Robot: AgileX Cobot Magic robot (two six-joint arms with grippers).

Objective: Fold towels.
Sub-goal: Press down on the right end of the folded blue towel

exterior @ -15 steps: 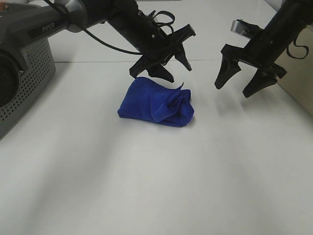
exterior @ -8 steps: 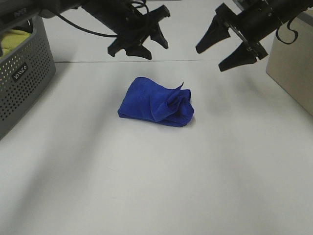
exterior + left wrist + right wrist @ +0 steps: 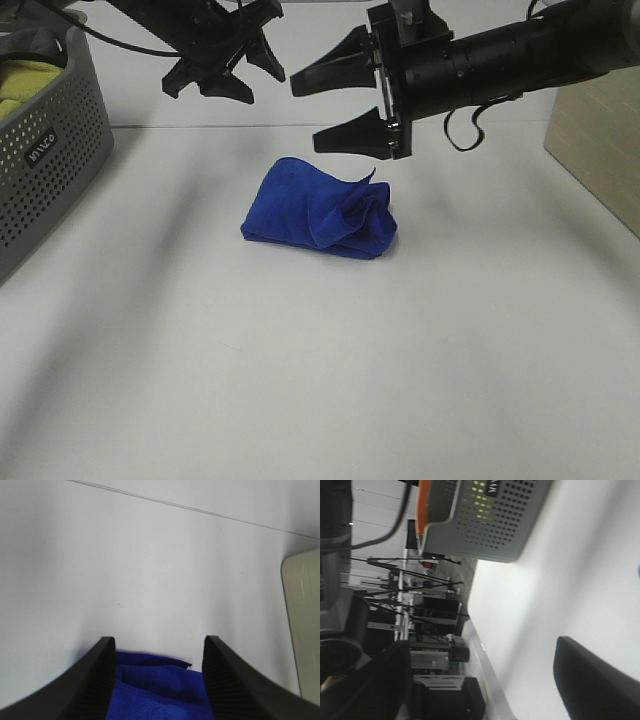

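The royal-blue towel [image 3: 320, 212] lies in a crumpled, loosely folded heap on the white table [image 3: 320, 360], a little behind the middle. My left gripper [image 3: 228, 82] hangs open and empty above and behind the towel's left end. In the left wrist view the towel [image 3: 160, 692] shows between the open fingers [image 3: 97, 680] of the left gripper [image 3: 159, 641], well below them. My right gripper [image 3: 307, 112] is turned sideways with its fingers pointing left, open and empty in the air just behind the towel. The right wrist view shows the right gripper [image 3: 485, 647] with its dark fingers spread wide.
A grey perforated basket [image 3: 55, 150] holding a yellow-green cloth [image 3: 22, 82] stands at the left edge; the basket [image 3: 485, 515] also fills part of the right wrist view. A beige box [image 3: 598, 140] stands at the right, and its edge [image 3: 302, 625] shows in the left wrist view.
Both arms have moved higher. The left gripper moved up and to the left. The right gripper swung round to point left behind the towel. The towel lies as before.
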